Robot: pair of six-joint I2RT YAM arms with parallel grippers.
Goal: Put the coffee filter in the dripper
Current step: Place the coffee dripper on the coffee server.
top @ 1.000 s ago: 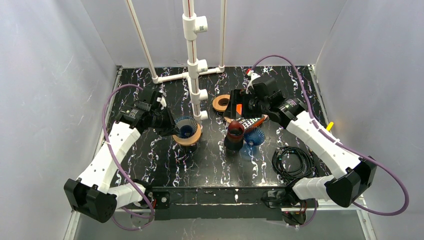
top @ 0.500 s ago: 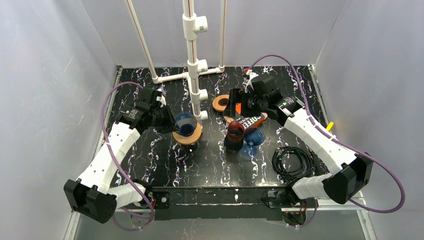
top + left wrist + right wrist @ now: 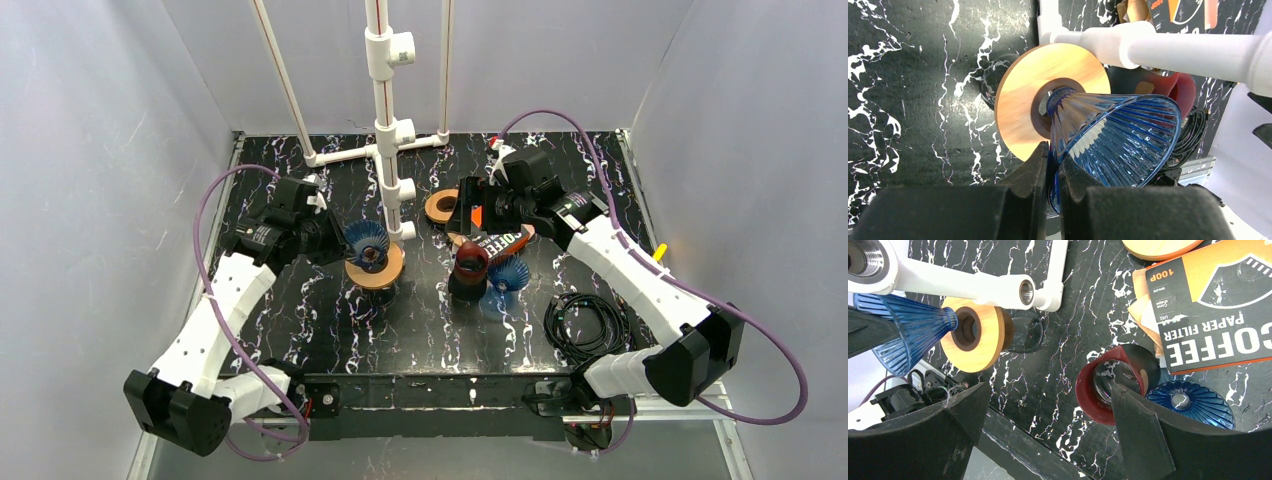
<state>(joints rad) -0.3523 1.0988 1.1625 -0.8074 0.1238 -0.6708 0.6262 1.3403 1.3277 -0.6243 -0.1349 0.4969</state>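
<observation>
Cable coil [image 3: 585, 325]: shown by the top and left wrist views, on the tabletop [image 3: 420, 330] near the right arm's base.
Left fingers [image 3: 1032, 170]: closed on the rim of the blue dripper [image 3: 1118, 135], which is held tilted with its tip at the hole of the wooden ring [image 3: 1023, 100]. The pinch is seen clearly only from the left wrist.
Right fingers [image 3: 1143, 440]: spread wide with nothing held, above the red dripper [image 3: 1098, 390].
Coffee filter [image 3: 1142, 310]: brown edges are seen beside the filter box [image 3: 1218, 315], in both wrist views.
</observation>
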